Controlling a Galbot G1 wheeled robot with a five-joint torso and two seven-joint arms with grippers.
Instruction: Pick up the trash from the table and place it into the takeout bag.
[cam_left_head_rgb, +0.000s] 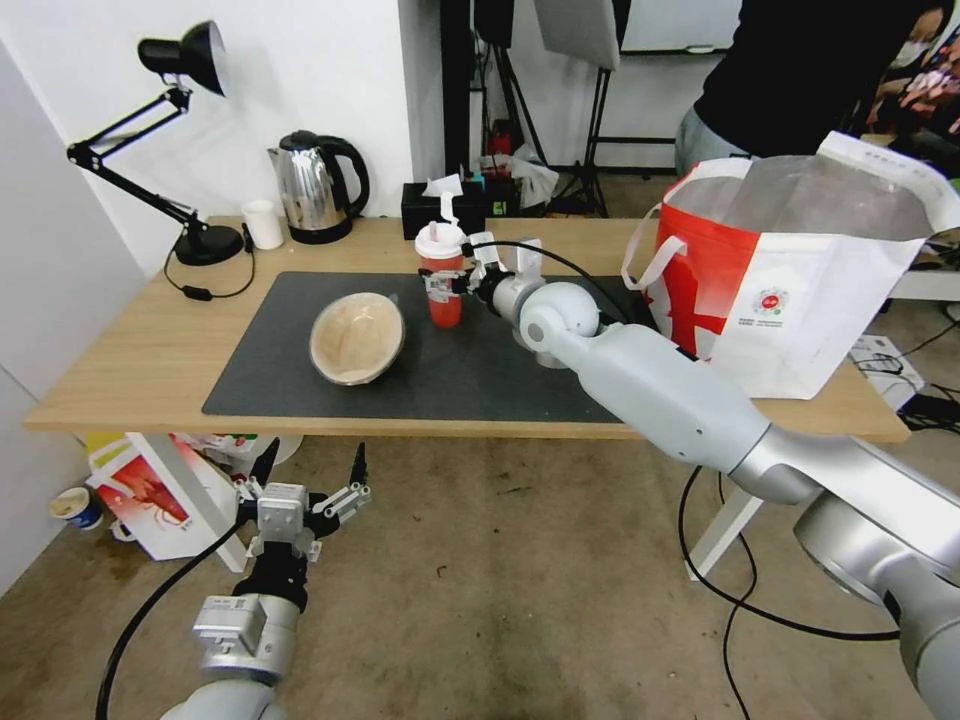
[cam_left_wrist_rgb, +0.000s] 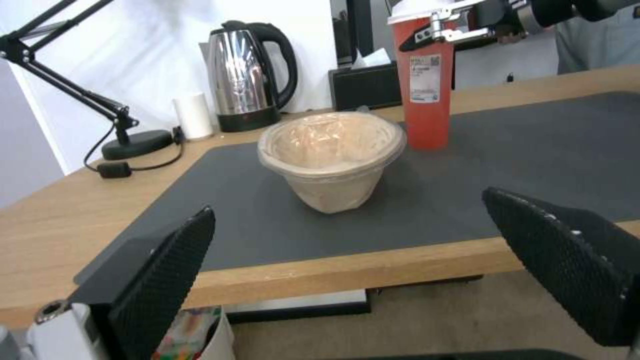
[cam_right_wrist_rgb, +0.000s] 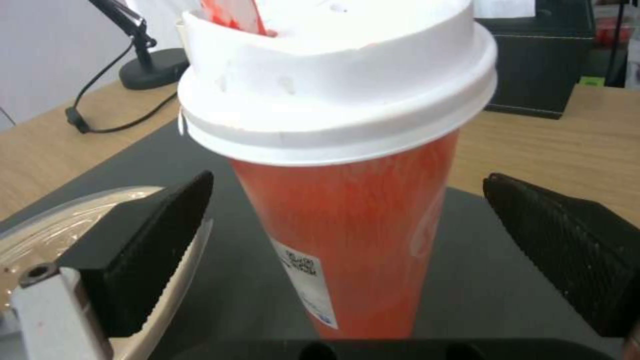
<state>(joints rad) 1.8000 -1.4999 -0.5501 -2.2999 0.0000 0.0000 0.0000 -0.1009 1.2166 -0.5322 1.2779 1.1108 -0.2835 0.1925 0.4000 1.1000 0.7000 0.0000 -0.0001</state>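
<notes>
A: R gripper (cam_left_head_rgb: 452, 278)?
B: At the cup (cam_left_head_rgb: 441, 275), fingers (cam_right_wrist_rgb: 153, 245) spread either side, not clamped. Cup's upright on the mat (cam_left_head_rgb: 470, 370), mid table (cam_left_head_rgb: 130, 360).
A: Bowl (cam_left_head_rgb: 357, 337)?
B: Upright on the mat, just left of the cup.
A: Bag (cam_left_head_rgb: 790, 270)?
B: Right end of the table, mouth open.
A: L gripper (cam_left_head_rgb: 310, 470)?
B: Low, in front of the table edge, fingers wide apart, holding nothing.
</notes>
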